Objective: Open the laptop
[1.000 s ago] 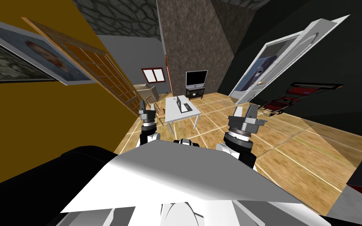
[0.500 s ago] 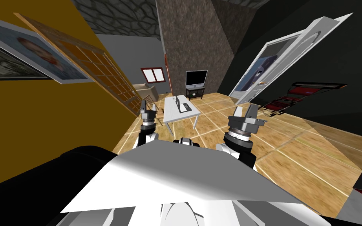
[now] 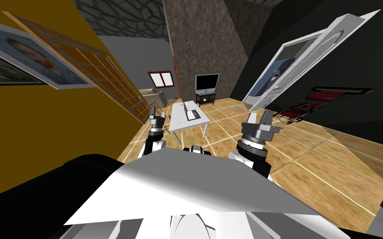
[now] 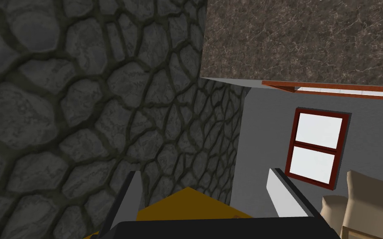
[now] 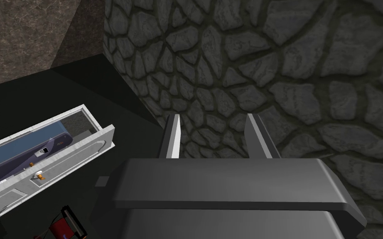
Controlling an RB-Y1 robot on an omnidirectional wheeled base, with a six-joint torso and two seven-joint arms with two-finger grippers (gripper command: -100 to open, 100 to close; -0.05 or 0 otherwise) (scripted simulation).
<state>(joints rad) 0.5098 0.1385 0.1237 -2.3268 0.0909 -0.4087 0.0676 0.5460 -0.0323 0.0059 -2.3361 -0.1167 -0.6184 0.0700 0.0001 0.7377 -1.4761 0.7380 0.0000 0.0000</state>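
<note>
A laptop (image 3: 192,114) lies on a small white table (image 3: 182,121) some way ahead of me across the floor, with a thin dark lid standing up at its left side. Both arms are raised in front of my chest, far short of the table. My left gripper (image 3: 154,111) is open, its fingers (image 4: 130,195) standing wide apart with nothing between them. My right gripper (image 3: 259,117) is also open but narrower, and the gap at its tips (image 5: 213,117) is empty.
A TV (image 3: 207,83) on a dark stand sits beyond the table. Beige chairs (image 3: 156,98) stand to the table's left by the ochre wall (image 3: 62,137). A white door (image 3: 307,58) hangs open on the right, beside a red and black frame (image 3: 311,103). Tiled wood floor (image 3: 311,153) stretches ahead.
The whole head view has shifted a little: I have moved, and the table now sits slightly further left and nearer. My left forearm leans a bit more to the left.
</note>
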